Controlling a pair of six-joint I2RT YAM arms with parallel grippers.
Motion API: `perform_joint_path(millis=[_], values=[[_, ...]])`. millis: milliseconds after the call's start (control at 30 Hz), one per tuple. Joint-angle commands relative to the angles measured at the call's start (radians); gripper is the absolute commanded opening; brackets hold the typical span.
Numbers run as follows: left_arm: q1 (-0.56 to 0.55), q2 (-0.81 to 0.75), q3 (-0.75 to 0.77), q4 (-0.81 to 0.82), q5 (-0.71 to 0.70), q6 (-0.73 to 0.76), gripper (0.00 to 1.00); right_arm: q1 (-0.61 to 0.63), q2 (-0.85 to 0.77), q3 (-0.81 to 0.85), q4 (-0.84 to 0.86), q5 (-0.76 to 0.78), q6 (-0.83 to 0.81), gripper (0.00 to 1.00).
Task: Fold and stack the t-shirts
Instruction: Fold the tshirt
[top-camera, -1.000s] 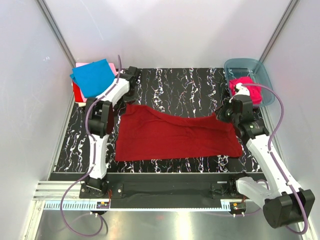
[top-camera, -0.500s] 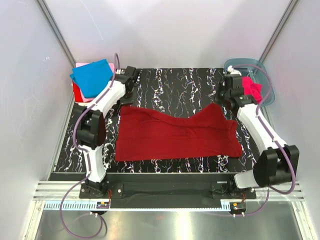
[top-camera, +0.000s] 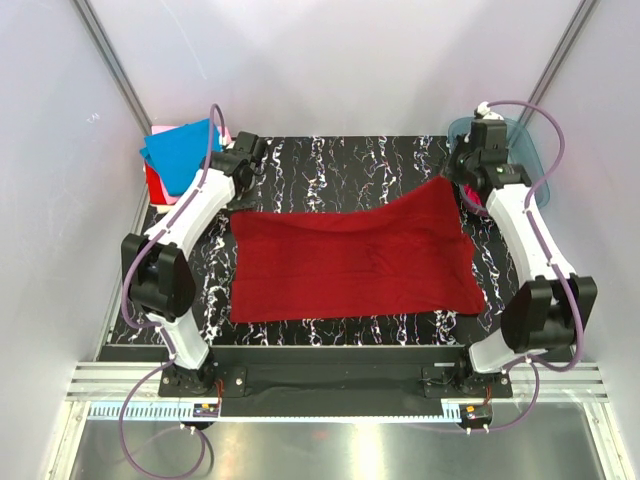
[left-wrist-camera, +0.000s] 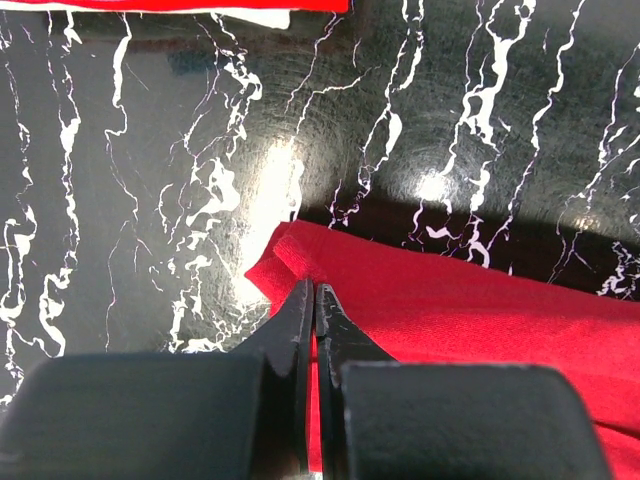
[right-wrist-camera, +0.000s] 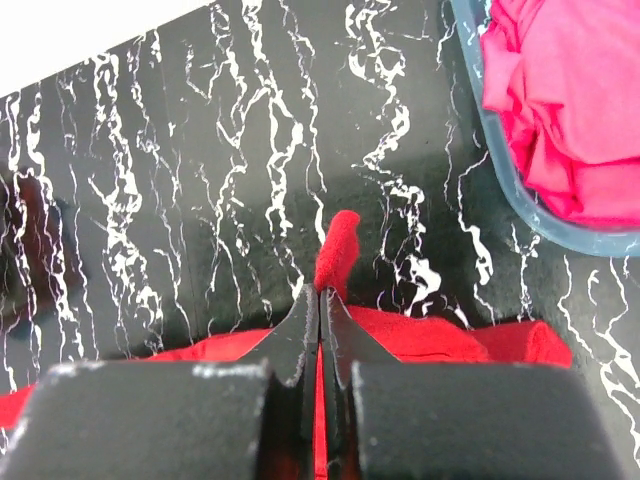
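Top external: dark red t-shirt (top-camera: 350, 255) lies spread at frame ctr on tabletop (top-camera: 350, 160). L hand (left-wrist-camera: 315, 292) fully closed, pinching shirt corner at upper left; R hand (right-wrist-camera: 320, 295) fully closed, pinching corner at upper right.

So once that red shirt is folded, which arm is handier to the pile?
Left. The left gripper pinches the dark red shirt at its corner nearest the folded stack, far left; the right gripper holds the opposite corner, over by the tub.
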Motion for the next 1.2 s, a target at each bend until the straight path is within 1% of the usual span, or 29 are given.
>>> perform_joint_path(millis=[0,67,100,233,400,433,467,633,800,933,1033,1067,1100,1133,1167], values=[[0.004,-0.04,-0.013,-0.011,-0.04,0.018,0.0,-0.015,0.029,0.083,-0.042,-0.069,0.0,0.0],[0.004,-0.055,-0.041,-0.002,-0.04,0.021,0.0,-0.015,0.01,0.062,-0.04,-0.081,0.006,0.0],[0.004,-0.072,-0.05,0.001,-0.04,0.02,0.0,-0.016,-0.016,0.024,-0.033,-0.072,0.009,0.0],[0.004,-0.12,-0.142,0.03,-0.032,0.02,0.0,-0.035,-0.08,-0.058,-0.051,0.035,0.023,0.0],[0.004,-0.179,-0.275,0.104,-0.011,0.015,0.0,-0.071,-0.169,-0.177,-0.034,0.03,0.056,0.0],[0.004,-0.183,-0.291,0.11,-0.002,0.014,0.0,-0.071,-0.178,-0.191,-0.031,0.033,0.061,0.0],[0.004,-0.184,-0.303,0.116,-0.002,0.012,0.0,-0.099,-0.188,-0.204,-0.03,0.036,0.064,0.0],[0.004,-0.187,-0.363,0.147,-0.003,0.012,0.0,-0.11,-0.243,-0.284,-0.033,0.06,0.078,0.0],[0.004,-0.193,-0.406,0.171,0.0,0.006,0.0,-0.113,-0.278,-0.386,-0.019,0.05,0.11,0.0],[0.002,-0.202,-0.444,0.179,0.006,-0.008,0.0,-0.114,-0.313,-0.466,-0.031,0.105,0.177,0.0],[0.002,-0.225,-0.497,0.187,0.01,-0.038,0.0,-0.119,-0.34,-0.509,-0.074,0.177,0.234,0.0],[0.001,-0.244,-0.513,0.188,0.014,-0.047,0.08,-0.127,-0.346,-0.52,-0.083,0.19,0.271,0.02],[0.001,-0.255,-0.55,0.194,0.018,-0.066,0.17,-0.133,-0.352,-0.537,-0.099,0.192,0.285,0.14],[0.001,-0.267,-0.57,0.196,0.03,-0.075,0.19,-0.139,-0.356,-0.543,-0.106,0.195,0.303,0.4],[0.001,-0.303,-0.589,0.201,0.033,-0.083,0.19,-0.148,-0.364,-0.55,-0.116,0.21,0.317,0.49]])
